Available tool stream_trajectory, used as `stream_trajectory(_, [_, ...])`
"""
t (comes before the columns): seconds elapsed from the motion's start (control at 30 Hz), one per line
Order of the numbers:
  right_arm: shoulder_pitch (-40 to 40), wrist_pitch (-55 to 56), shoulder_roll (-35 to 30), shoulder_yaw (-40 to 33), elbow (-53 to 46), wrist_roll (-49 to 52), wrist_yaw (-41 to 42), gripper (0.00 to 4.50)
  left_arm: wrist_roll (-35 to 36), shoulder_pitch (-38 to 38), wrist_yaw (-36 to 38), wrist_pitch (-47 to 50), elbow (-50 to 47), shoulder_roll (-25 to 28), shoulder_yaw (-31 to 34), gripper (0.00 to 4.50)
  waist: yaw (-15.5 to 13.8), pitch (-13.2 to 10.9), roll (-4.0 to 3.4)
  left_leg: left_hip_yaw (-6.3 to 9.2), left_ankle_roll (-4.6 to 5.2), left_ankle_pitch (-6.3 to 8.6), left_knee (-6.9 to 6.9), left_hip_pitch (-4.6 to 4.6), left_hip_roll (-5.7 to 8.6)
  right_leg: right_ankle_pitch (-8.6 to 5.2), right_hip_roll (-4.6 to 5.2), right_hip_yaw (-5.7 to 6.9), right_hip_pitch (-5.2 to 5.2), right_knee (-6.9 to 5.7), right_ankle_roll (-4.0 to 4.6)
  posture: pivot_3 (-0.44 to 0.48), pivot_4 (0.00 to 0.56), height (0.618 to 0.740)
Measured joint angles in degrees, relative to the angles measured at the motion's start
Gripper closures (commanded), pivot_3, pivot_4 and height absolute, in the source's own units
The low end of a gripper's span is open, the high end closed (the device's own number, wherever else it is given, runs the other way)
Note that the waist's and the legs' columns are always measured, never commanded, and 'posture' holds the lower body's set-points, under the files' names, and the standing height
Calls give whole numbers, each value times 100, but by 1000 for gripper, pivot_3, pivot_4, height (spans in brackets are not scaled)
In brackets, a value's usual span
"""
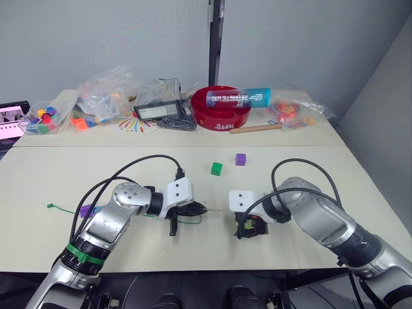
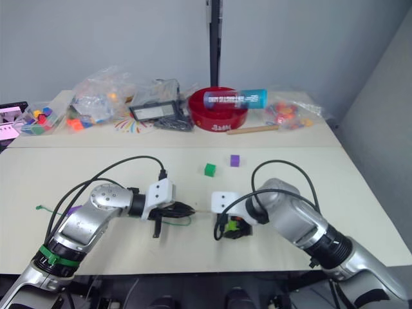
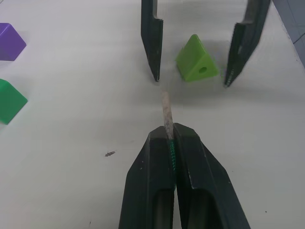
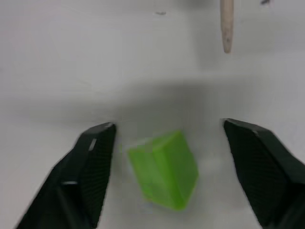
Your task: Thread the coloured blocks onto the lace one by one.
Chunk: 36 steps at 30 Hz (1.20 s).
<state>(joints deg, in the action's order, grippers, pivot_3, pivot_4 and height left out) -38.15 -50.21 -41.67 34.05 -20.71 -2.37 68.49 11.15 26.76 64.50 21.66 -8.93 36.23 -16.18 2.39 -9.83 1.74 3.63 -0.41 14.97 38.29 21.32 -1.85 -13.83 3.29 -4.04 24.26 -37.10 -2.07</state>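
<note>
My left gripper is shut on the lace, whose pale stiff tip sticks out past the fingers toward a light green block. My right gripper is open, with a finger on either side of that block, which lies tilted on the table with its hole facing the lace tip. The green lace trails off to the left across the table. A dark green block and a purple block lie farther back. Another purple block sits by my left arm.
At the table's back stand a red bowl with a blue tube across it, clear bags of coloured pieces, a black box and a wooden stick. Black cables loop over both arms.
</note>
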Motion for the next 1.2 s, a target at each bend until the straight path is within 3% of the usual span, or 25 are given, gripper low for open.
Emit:
stream_trajectory(0.2, [215,78,-435,-592,-371,558,173,37,9,-1,1,58,-49,13,0,4500,-22,-1,-1,0,0,0,0,2,1,0,2,1,-1,3,-1,0,150,731])
stream_trajectory(0.33, [640,884,-630,-873,-213,848,396,37,17,-1,11,82,-65,18,2,4500,-20,-1,0,-1,0,0,0,1,1,-1,2,1,-3,6,-1,0,150,731])
stream_trajectory(0.57, [1319,2707,-120,-1539,1184,1215,280,37,47,-1,45,101,-159,19,2,4500,8,-2,1,-4,0,0,0,-5,0,0,0,-2,-5,2,-1,0,150,731])
stream_trajectory(0.83, [1729,3519,307,-1956,2129,1476,205,37,53,-23,79,113,-163,62,6,4500,8,-2,0,-4,0,0,0,-5,0,0,1,-3,-6,1,-1,0,150,731])
stream_trajectory(1.13, [2069,3767,434,-2188,2230,1610,124,2775,59,-29,135,122,-167,109,28,4500,-6,-2,0,-4,0,0,0,-7,0,0,1,-3,-9,1,-1,0,150,731])
stream_trajectory(1.2, [2096,3782,452,-2189,2210,1607,106,2783,60,-29,141,124,-167,111,28,4500,1,-2,0,-5,0,0,0,-8,0,0,1,-4,-10,1,-1,0,150,731])
